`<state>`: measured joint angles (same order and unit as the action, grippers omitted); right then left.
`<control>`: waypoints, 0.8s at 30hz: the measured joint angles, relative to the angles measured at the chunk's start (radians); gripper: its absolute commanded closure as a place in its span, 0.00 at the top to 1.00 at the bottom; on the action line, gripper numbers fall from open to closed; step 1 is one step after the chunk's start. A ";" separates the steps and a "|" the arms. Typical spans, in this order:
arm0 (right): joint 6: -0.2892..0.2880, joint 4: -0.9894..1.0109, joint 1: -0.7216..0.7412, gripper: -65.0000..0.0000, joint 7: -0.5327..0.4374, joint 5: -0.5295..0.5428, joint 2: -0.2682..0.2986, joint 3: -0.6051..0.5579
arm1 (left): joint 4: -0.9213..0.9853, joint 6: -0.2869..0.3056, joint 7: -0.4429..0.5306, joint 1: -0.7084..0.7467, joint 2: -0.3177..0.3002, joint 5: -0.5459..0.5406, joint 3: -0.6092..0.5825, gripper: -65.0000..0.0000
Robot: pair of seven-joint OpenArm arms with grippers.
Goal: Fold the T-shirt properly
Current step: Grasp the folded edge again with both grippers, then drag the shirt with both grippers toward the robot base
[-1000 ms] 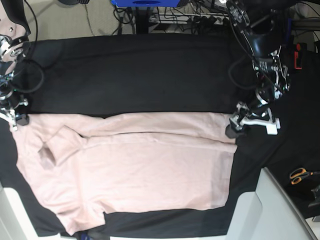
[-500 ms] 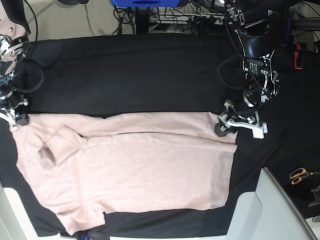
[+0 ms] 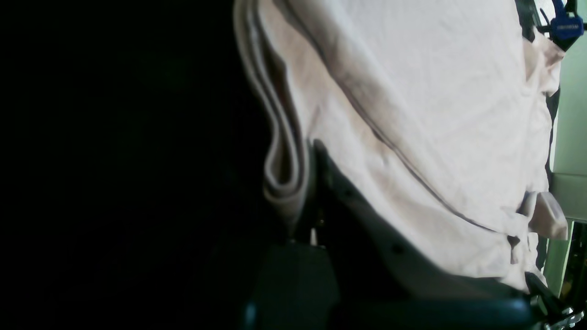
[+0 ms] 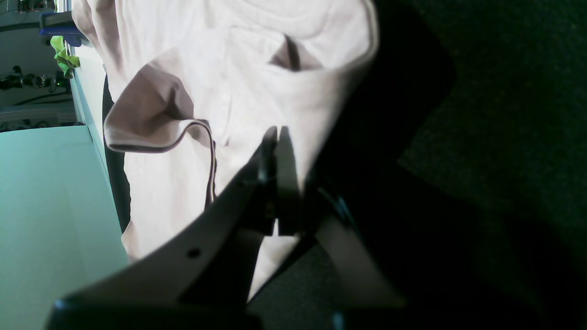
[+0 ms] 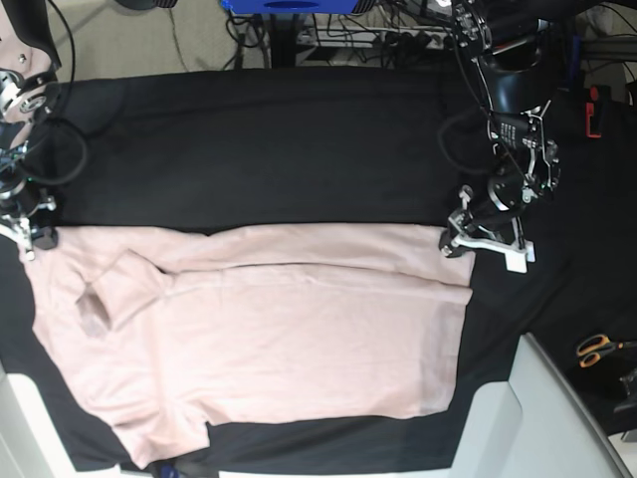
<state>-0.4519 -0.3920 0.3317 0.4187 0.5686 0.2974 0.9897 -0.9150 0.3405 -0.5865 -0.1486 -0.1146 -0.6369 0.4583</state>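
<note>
Black cloth (image 5: 269,149) over surface, orange scissors (image 5: 597,349) aside; both arms' fingers pinching T-shirt (image 5: 269,339) corners: left gripper (image 5: 453,242), right gripper (image 5: 30,239).

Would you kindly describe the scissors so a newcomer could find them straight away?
Start at the black cloth covering the table and follow it to its right-hand edge in the base view. There, beyond the pink T-shirt, lie the scissors, alone in having orange handles.
</note>
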 measured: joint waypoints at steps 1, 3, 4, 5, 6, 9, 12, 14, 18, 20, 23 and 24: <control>0.005 -0.011 -0.003 0.00 0.011 -0.002 0.002 -0.002 | -0.014 0.001 -0.024 0.009 -0.002 -0.004 0.005 0.00; 0.007 -0.054 -0.030 0.00 0.019 -0.011 0.003 -0.003 | -0.057 0.003 -0.066 0.039 -0.016 -0.006 0.000 0.00; 0.007 -0.081 -0.048 0.00 0.040 -0.009 0.005 -0.003 | -0.084 0.003 -0.080 0.058 -0.020 -0.003 0.003 0.00; 0.007 -0.109 -0.063 0.00 0.072 -0.011 0.008 -0.003 | -0.111 0.003 -0.083 0.077 -0.023 -0.008 0.005 0.00; 0.008 -0.135 -0.076 0.00 0.108 -0.013 0.010 -0.003 | -0.137 0.003 -0.084 0.096 -0.023 -0.007 0.005 0.00; 0.011 -0.220 -0.098 0.00 0.185 -0.020 0.001 -0.003 | -0.203 0.006 -0.085 0.156 -0.020 -0.014 0.003 0.00; 0.007 -0.319 -0.134 0.00 0.225 -0.013 -0.023 -0.004 | -0.273 0.011 -0.086 0.228 -0.018 -0.019 0.002 0.00; 0.008 -0.374 -0.164 0.00 0.256 -0.016 -0.043 -0.003 | -0.316 0.007 -0.086 0.280 -0.018 -0.019 0.002 0.00; 0.009 -0.464 -0.215 0.00 0.324 -0.016 -0.069 -0.003 | -0.391 0.007 -0.080 0.384 -0.016 -0.019 0.003 0.00; 0.010 -0.529 -0.243 0.00 0.346 -0.011 -0.088 -0.003 | -0.426 0.006 -0.080 0.427 -0.016 -0.019 0.005 0.00; 0.010 -0.618 -0.296 0.00 0.346 -0.004 -0.129 -0.003 | -0.480 0.007 -0.079 0.481 -0.016 -0.020 0.005 0.00; 0.011 -0.646 -0.314 0.00 0.348 -0.008 -0.145 -0.004 | -0.494 0.006 -0.078 0.495 -0.016 -0.019 0.005 0.00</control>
<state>-0.4408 -1.0378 0.0174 0.7670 0.5602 0.1528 0.9859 -1.4090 0.3466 -0.6643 0.3462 -0.1310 -0.6559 0.4629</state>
